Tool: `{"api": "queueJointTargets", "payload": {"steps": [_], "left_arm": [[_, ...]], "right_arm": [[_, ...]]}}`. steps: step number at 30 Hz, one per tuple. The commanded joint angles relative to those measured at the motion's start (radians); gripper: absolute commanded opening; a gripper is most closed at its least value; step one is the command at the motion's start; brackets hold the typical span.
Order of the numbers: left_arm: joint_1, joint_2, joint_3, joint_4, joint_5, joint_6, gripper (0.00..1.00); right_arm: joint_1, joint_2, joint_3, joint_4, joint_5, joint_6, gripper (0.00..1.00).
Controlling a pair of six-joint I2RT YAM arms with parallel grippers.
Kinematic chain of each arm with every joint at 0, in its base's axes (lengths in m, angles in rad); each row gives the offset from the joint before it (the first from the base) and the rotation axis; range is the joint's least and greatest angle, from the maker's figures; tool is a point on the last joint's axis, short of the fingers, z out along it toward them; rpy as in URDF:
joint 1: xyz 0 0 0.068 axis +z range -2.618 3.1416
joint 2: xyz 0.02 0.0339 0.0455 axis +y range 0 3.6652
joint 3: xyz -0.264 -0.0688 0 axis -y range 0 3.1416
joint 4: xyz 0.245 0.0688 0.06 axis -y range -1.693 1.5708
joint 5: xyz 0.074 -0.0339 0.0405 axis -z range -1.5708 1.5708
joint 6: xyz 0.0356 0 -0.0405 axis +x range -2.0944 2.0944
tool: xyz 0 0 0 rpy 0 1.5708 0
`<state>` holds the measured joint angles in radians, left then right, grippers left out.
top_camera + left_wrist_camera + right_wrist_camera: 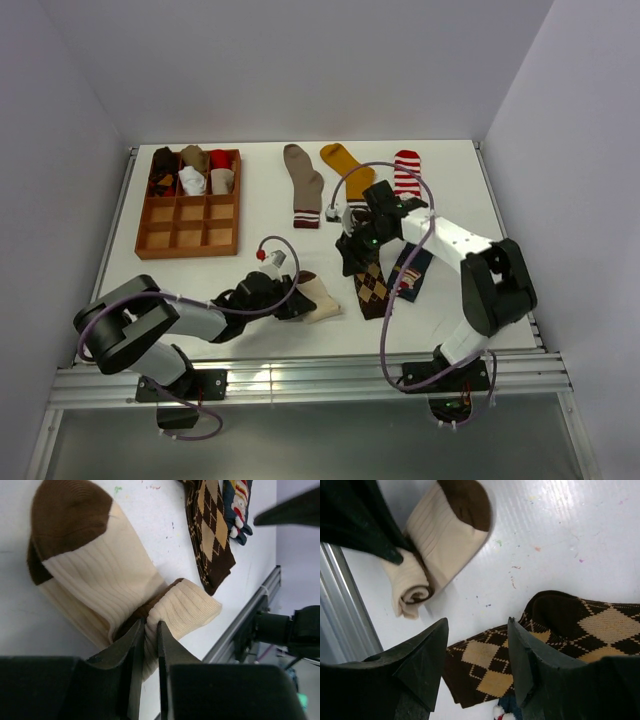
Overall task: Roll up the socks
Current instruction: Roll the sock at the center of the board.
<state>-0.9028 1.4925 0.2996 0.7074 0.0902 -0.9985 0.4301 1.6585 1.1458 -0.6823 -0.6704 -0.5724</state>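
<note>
Navy cartoon-figure fabric sock (413, 270) half hidden from me under the right arm (450, 240), brown argyle-diamond sock (207, 535) cut by my left wrist view's top edge, wooden grid tray (160, 238) contents unreadably small

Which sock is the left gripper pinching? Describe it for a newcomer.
At the table's near edge, ahead of the left arm, the left gripper pinches the cream-and-brown sock. Unlike the flat argyle sock beside it, it is ribbed cream, brown-toed, partly rolled.

bare table (262, 205) between tray (188, 254) and taupe sock (301, 176)
</note>
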Motion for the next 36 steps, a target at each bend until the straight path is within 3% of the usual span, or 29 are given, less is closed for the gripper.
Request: {"api": "queueJointTargets", "payload": {"steps": [1,6,15,20,27,36], "left_arm": [[0.054,0.040,-0.057,-0.177,0.134,-0.015,0.00],[0.114,0.057,-0.011,-0.247,0.220,-0.028,0.00],[0.197,0.109,0.045,-0.347,0.292,-0.025,0.00],[0.226,0.137,0.064,-0.375,0.307,-0.009,0.00],[0.245,0.158,0.075,-0.405,0.315,0.012,0.00],[0.257,0.192,0.090,-0.416,0.338,0.029,0.00]], "right_arm": [[0.016,-0.120,-0.098,0.098,-0.023,-0.125,0.59],[0.067,-0.278,-0.279,0.187,-0.026,-0.230,0.63],[0.268,-0.566,-0.521,0.409,0.078,-0.227,0.69],[0.458,-0.592,-0.627,0.559,0.253,-0.230,0.70],[0.591,-0.557,-0.710,0.763,0.458,-0.262,0.69],[0.639,-0.542,-0.718,0.831,0.508,-0.302,0.70]]}}
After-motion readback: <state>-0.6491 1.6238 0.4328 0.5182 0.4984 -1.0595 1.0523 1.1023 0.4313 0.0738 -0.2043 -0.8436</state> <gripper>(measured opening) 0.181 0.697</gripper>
